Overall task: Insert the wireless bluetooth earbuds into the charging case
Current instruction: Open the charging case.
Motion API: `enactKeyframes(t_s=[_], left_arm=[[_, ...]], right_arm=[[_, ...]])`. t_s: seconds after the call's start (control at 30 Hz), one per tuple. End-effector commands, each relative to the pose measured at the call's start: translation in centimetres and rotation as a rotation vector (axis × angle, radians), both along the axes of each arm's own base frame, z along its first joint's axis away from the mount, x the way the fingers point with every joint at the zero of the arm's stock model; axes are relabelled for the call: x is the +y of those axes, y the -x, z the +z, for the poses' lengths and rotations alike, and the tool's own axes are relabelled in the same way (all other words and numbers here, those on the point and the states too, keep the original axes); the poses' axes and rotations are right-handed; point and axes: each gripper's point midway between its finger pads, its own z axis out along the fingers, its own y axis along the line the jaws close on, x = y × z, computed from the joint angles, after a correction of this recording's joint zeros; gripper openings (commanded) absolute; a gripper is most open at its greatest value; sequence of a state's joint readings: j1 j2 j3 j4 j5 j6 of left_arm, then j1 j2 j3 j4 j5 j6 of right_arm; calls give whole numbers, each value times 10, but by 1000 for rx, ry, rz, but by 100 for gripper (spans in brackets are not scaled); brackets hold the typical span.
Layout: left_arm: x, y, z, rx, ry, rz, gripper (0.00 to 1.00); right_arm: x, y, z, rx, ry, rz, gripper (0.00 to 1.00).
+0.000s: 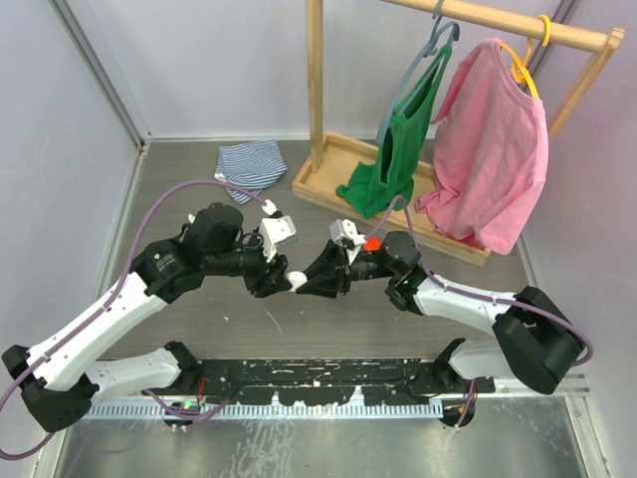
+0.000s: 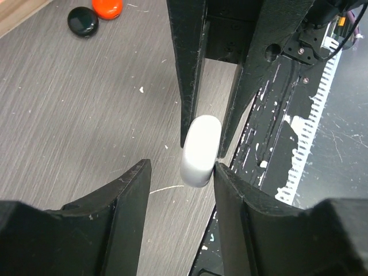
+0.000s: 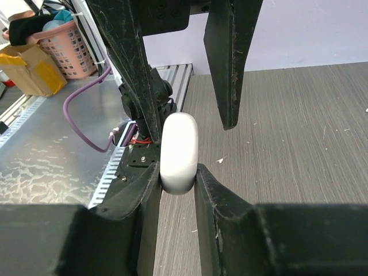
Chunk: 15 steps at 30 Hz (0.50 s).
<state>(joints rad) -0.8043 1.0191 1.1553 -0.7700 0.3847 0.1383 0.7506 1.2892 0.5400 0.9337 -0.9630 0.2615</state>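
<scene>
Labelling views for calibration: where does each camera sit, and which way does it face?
Top external: above and behind the bases, looking down on the table; left arm and right arm meet mid-table.
Left wrist: on the left arm, looking past its open left gripper at the right arm's fingers.
Right wrist: faces back toward the left arm; right gripper clamps the white case.
Shared: both wrist views show that case and the other arm's fingers.
</scene>
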Motion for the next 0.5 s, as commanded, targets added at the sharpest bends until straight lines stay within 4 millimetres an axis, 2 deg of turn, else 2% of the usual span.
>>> enactKeyframes(t_s=[0.0, 0.2, 0.47], left_arm=[[0, -20, 20, -99, 61, 83, 49], [5, -26, 36, -134, 137, 128, 55], [11, -38, 39, -138, 143, 196, 58]], right_arm=[[-3, 6, 25, -91, -72, 13, 1], [-4, 8, 22, -94, -66, 19, 1], [-4, 10, 23, -96, -64, 29, 1]])
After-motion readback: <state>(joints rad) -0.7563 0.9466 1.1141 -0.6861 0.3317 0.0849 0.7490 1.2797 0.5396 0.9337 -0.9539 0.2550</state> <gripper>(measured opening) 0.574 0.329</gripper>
